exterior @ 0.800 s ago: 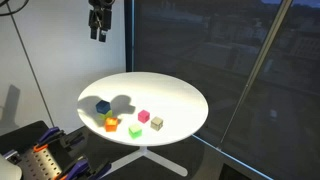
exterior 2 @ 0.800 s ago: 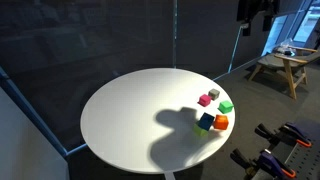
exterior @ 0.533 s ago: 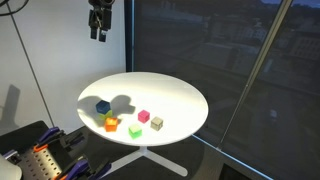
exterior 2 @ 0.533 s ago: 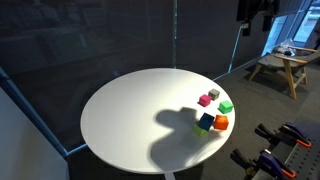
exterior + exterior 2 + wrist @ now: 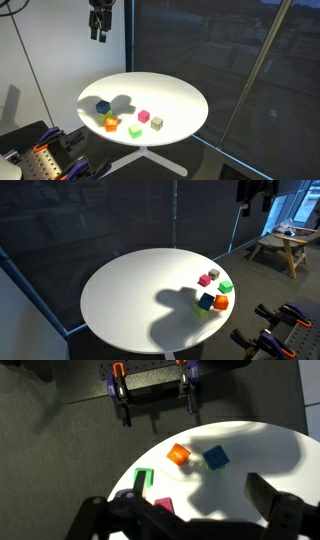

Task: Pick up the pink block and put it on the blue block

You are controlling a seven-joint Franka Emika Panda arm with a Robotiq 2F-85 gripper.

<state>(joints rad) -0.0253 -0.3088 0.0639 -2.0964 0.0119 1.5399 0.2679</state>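
The pink block lies on the round white table, near the green cube and the beige cube. The blue block sits apart, near the orange cube. They also show in an exterior view: pink block, blue block. My gripper hangs high above the table, open and empty; it also shows in an exterior view. The wrist view shows the pink block, blue block and my open gripper.
The orange cube and green cube lie close to the task blocks. A rack with orange-handled clamps stands on the floor by the table. A wooden chair stands behind. Dark glass walls surround the table.
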